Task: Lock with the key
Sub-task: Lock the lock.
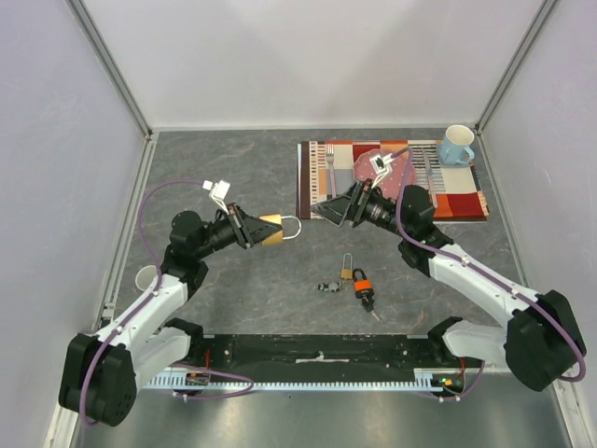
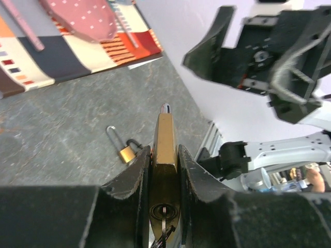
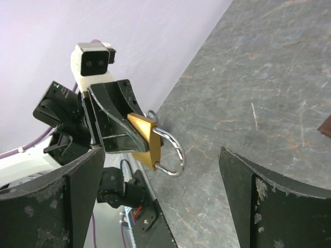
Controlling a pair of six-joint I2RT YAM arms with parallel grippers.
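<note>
Left pincer (image 2: 164,152) clamps rectangular brass padlock (image 2: 165,137) by its flat sides | right pincer (image 1: 334,207) spread wide, holding nothing, facing steel shackle (image 3: 174,150) | risk: off-axis push twists padlock from my grip

The left arm (image 1: 149,308) and right arm (image 1: 476,275) bend at the elbow and angle inward, wrists raised and facing each other. The left pincer (image 1: 254,229) is clamped on the flat sides of a brass padlock (image 1: 272,229). The right pincer (image 1: 328,209) is spread wide and holds nothing, just apart from the left.
</note>
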